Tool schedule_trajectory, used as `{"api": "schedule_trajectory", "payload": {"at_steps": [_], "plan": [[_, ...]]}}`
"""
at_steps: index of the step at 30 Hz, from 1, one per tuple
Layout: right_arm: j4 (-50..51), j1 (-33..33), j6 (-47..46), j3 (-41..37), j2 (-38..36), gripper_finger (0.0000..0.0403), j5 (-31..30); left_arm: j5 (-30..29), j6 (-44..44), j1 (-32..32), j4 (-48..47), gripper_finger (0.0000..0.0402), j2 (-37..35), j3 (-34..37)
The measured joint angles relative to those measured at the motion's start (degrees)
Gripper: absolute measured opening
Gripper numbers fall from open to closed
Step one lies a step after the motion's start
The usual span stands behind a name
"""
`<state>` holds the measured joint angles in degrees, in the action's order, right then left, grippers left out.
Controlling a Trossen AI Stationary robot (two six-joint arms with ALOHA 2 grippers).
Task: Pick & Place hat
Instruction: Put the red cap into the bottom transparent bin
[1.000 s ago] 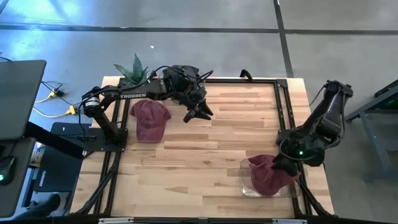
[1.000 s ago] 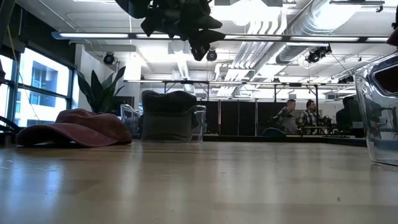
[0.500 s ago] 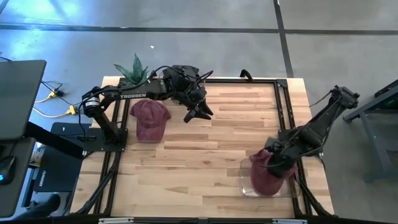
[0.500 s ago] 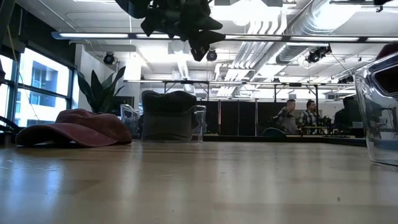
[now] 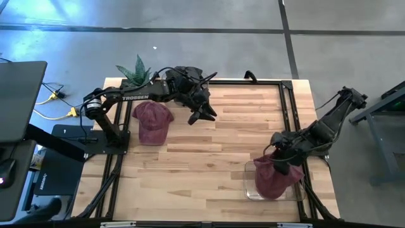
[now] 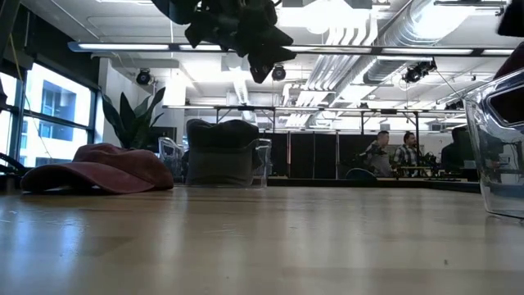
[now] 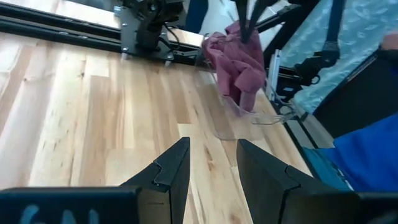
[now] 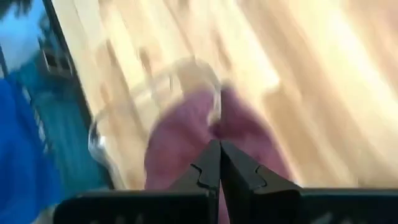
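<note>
Hat (image 5: 273, 179) half in the clear bin (image 5: 250, 190) at surface 4 o'clock, right tool (image 5: 278, 154) pinching its crown. Risk, my read: fabric drapes over the rim, release leaves it hanging out. Second hat (image 5: 152, 121) at 10 o'clock, untouched. Left tool (image 5: 201, 116) hovers at 12, fingers spread. Plant (image 5: 135, 71) at far corner; nothing blocks.

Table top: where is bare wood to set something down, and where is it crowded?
The table is bare across its middle, between the maroon hat on the left side and the clear bin at the near right corner. It is crowded there: the right gripper pinches a second hat over the bin. The left gripper hangs open above the far edge.
</note>
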<state>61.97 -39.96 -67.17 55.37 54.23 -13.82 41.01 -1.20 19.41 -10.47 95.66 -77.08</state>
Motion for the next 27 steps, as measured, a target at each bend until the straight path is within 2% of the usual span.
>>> {"api": "schedule_trajectory", "payload": {"at_steps": [4, 6, 8, 10, 13, 15, 21, 27], "plan": [[-5.29, 0.68, 9.01, 0.02, 1.48, 0.0014, -16.03, -1.49, -0.01, -0.05, -1.63, 0.0126, -0.99, 0.09], [-7.63, 2.04, 13.78, 0.02, 2.66, 0.0019, -22.49, -4.82, 1.6, -0.65, -3.98, 0.0126, -2.74, 0.04], [-9.78, 4.85, 18.14, 0.07, 4.11, 0.0023, -26.76, -14.18, 4.06, -1.69, -8.74, 0.0126, -4.61, -0.16], [-12.17, 8.94, 22.48, 0.07, 6.0, 0.0027, -29.19, -26.46, 5.45, -3.04, -15.67, 0.0126, -6.55, 0.07], [-16.0, 16.71, 29.44, 0.07, 9.26, 0.0027, -25.46, -42.26, 5.77, -4.67, -24.79, 0.0126, -9.26, 0.04], [-18.25, 22.66, 34.94, 0.07, 11.59, 0.0024, -20.13, -47.73, 4.45, -4.93, -31.64, 0.0126, -10.99, 0.04], [-32.91, 37.3, 51.37, 0.07, 20.64, 0.0012, -12.57, -50.38, -1.68, -4.77, -47.97, 0.0126, -12.25, 0.91], [-44.72, 44.43, 61.08, 0.07, 30.39, 0.0005, 0.71, -52.19, -12.85, -4.8, -59.45, 0.0126, -13.88, 8.4]]}}
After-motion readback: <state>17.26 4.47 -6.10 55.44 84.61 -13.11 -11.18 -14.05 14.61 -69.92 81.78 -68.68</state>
